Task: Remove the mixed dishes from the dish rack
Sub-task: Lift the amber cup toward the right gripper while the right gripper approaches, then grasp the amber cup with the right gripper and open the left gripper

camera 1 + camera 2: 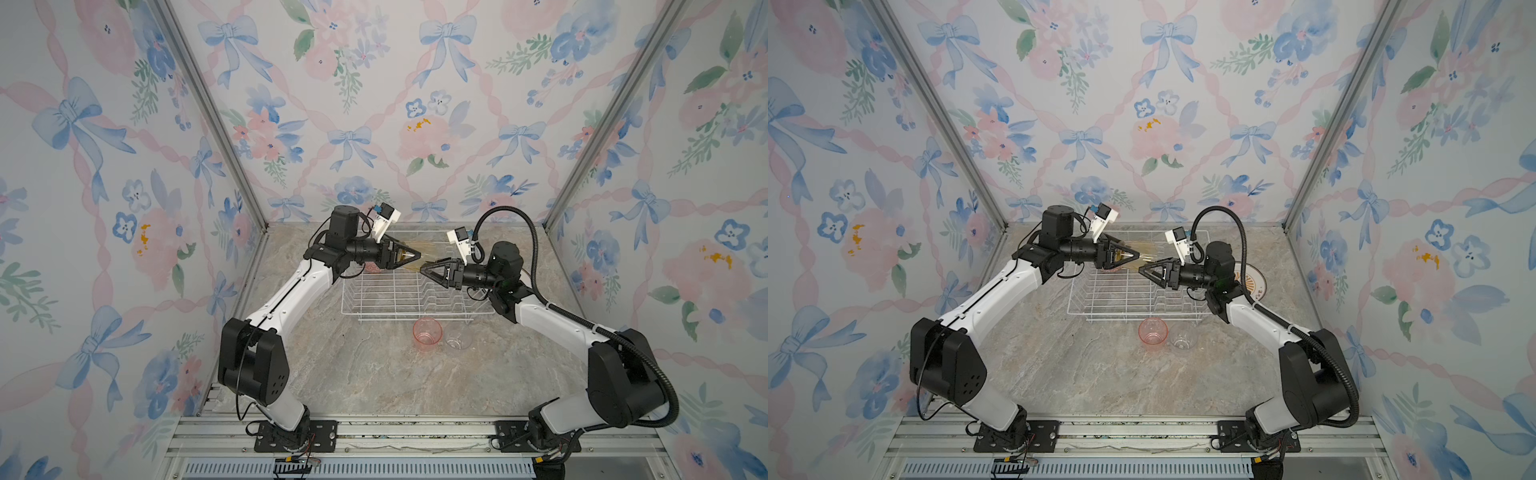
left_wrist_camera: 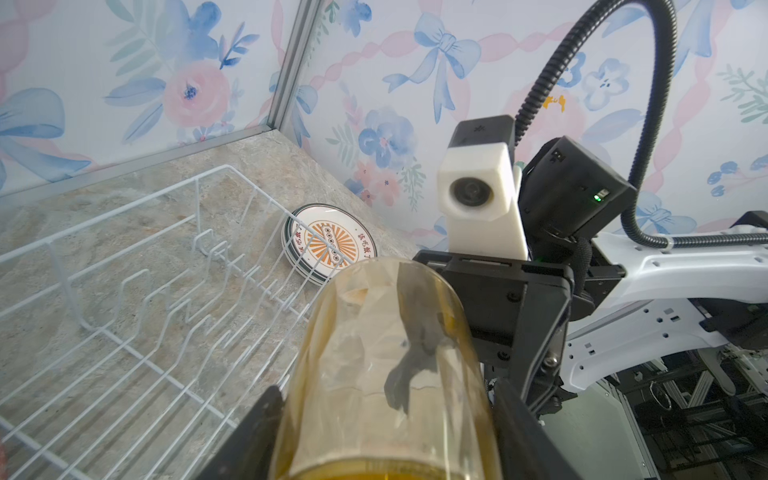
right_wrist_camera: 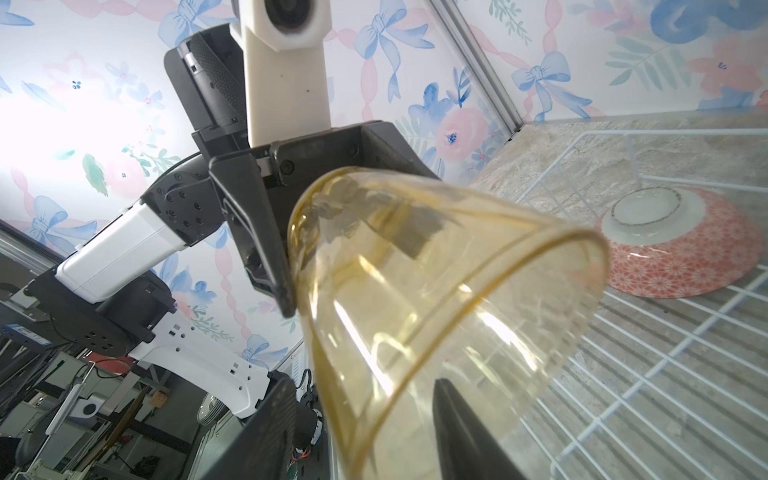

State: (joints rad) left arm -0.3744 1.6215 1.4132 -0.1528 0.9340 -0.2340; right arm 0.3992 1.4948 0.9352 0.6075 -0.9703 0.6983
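Lying upturned in the dish rack [image 1: 374, 291] is the pink-red bowl [image 3: 681, 249], plain only from the right wrist. Above the rack, the left gripper [image 1: 409, 254] clamps the amber, see-through yellow tumbler [image 2: 386, 353] near its base. The right gripper [image 1: 430, 269] straddles its rim; whether it pinches, I can't tell. Plates [image 2: 328, 245] sit stacked beside the rack.

The dish rack [image 1: 386, 296] sits rear centre on the tabletop [image 1: 374, 374]: bowl [image 3: 685, 257] inverted in its left rear, plate stack [image 1: 1252, 280] just right of it, pair of tumblers [image 1: 432, 332] side by side before it, raised tumbler [image 2: 386, 374] above it between my left tool [image 1: 415, 254] and right tool [image 1: 424, 270].
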